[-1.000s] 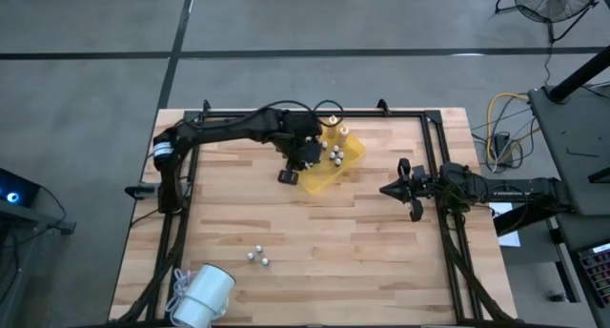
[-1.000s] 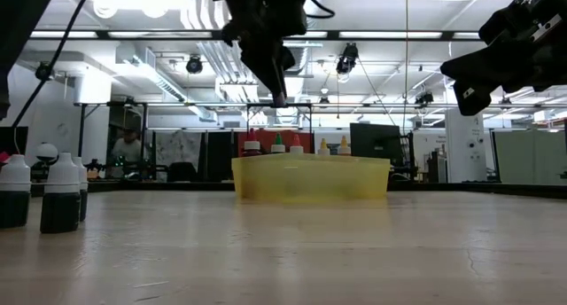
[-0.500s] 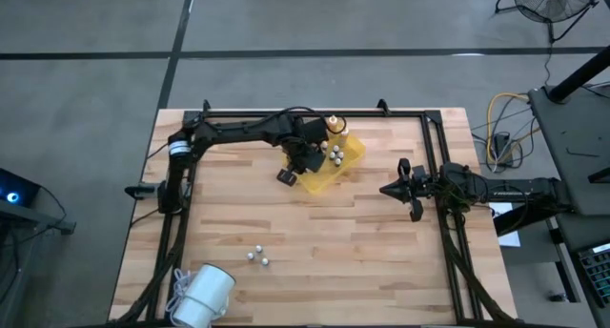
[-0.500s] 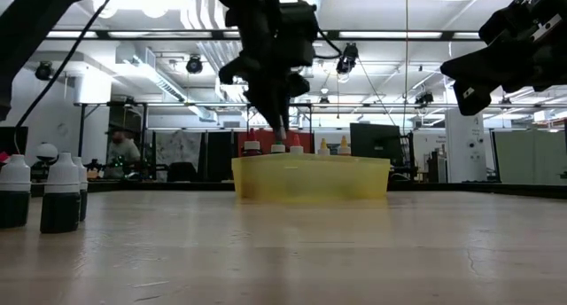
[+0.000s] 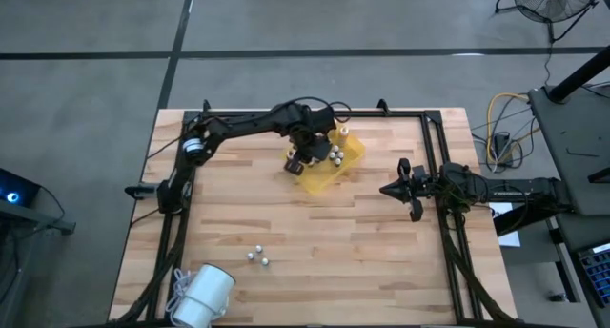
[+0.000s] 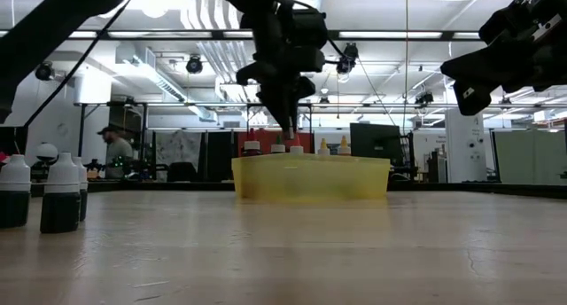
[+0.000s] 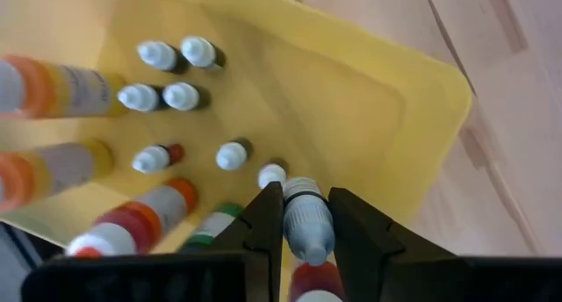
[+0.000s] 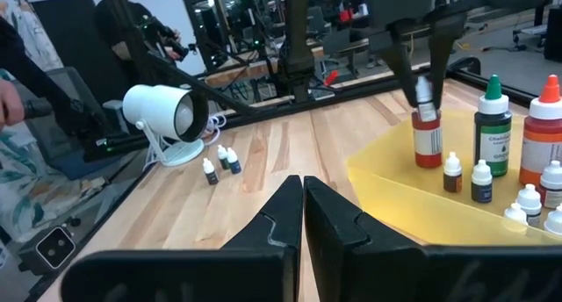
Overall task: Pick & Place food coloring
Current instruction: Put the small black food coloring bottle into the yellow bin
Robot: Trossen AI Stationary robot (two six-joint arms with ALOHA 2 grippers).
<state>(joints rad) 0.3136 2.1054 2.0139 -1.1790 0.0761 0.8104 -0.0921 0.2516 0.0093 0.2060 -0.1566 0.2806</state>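
Observation:
My left gripper (image 5: 307, 154) hangs over the yellow tray (image 5: 349, 163) at the table's far middle, shut on a tiny food coloring bottle (image 7: 306, 221) with a white cap. Several more small dropper bottles (image 7: 182, 96) stand in the tray beside taller bottles with orange, red and green caps (image 8: 493, 118). Three tiny bottles (image 5: 255, 257) stand on the bare table near the front. My right gripper (image 5: 385, 189) waits shut at the table's right side, level, with nothing between its fingers. My left gripper pinches the small bottle's white cap (image 7: 299, 197) between its two fingers (image 8: 413, 78). They come from above, pointing steeply down. The bottle hangs upright below them, clear of the tray's floor, just over a red-labelled bottle (image 8: 428, 137).
A white lamp-like cylinder (image 5: 203, 295) lies at the table's near left corner. A black frame (image 5: 434, 147) runs along the table's edges. Bare wood stretches between the tray and the three loose bottles. A person (image 6: 113, 145) shows in the room behind.
My left gripper has gone toward the table's far edge and down onto the tray, rolling its wrist as it went. The small bottle has stayed pinched between its fingers and now hangs low over the bottles in the tray.

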